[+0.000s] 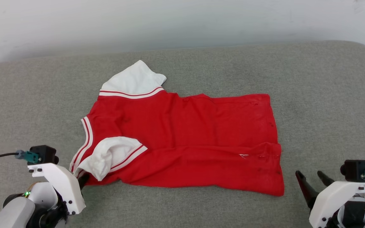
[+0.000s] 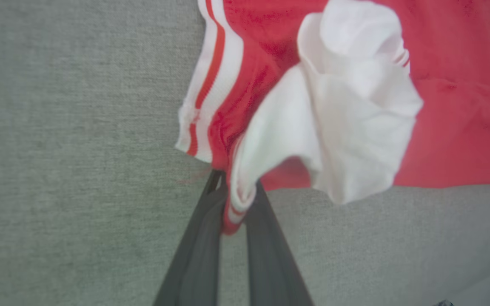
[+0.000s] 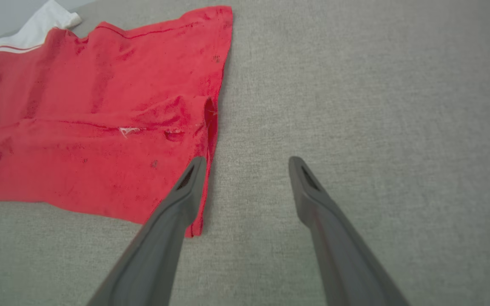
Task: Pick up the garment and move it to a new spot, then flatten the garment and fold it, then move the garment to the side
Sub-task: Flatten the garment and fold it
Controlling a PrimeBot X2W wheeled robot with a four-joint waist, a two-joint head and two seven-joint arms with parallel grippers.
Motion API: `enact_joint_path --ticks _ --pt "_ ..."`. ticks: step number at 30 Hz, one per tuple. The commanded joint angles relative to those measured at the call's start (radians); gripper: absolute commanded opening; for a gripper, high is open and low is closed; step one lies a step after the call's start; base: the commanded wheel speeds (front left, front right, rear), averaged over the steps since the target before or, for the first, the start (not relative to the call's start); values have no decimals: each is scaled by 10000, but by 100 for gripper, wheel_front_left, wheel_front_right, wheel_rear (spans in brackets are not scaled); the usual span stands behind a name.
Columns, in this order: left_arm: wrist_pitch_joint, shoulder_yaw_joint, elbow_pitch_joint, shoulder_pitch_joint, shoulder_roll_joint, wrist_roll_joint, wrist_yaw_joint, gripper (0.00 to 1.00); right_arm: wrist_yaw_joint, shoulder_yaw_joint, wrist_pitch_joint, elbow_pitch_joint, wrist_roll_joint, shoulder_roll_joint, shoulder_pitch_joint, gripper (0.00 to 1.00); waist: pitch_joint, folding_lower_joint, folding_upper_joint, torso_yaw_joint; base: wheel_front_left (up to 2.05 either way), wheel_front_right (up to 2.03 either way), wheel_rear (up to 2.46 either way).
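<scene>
The garment [image 1: 185, 139] lies spread out mid-way across the grey fabric surface [image 1: 328, 95], collar end to the left and hem [image 1: 274, 139] to the right. Its far sleeve [image 1: 135, 80] sticks out white toward the pale wall [image 1: 169, 19]. The near sleeve [image 1: 109, 156] is crumpled back over the red body.

At the near-left corner, the left gripper [image 2: 234, 191] has its jaws drawn narrow, pinching the striped trim [image 2: 234, 212] at the garment's edge. The right gripper [image 1: 308, 173] sits just right of the hem's near corner with its jaws spread wide and nothing between them. Neither finger touches the hem.

Bare grey surface runs broad to the right of the hem and along the far side. There is a narrower strip along the near edge.
</scene>
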Motion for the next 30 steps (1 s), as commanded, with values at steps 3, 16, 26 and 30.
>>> enact_joint_path --ticks 3,16,26,30 --pt "-154 65 -567 -83 144 195 230 0 -1 98 1292 262 199 -196 -239 100 43 0 0 242 0 0 0" --pt "-206 112 -2218 41 422 551 845 0 0 1290 3605 2482 777 -121 -1578 100 559 0 0 753 0 0 0" --pt "-293 37 -2131 317 279 420 909 0 0 1376 3402 2959 1079 -278 -2097 0 165 0 0 744 0 0 0" --pt "-321 -38 -2262 522 249 464 969 0 -1 1381 3176 2577 1211 -500 -2054 0 -203 0 0 746 0 0 0"
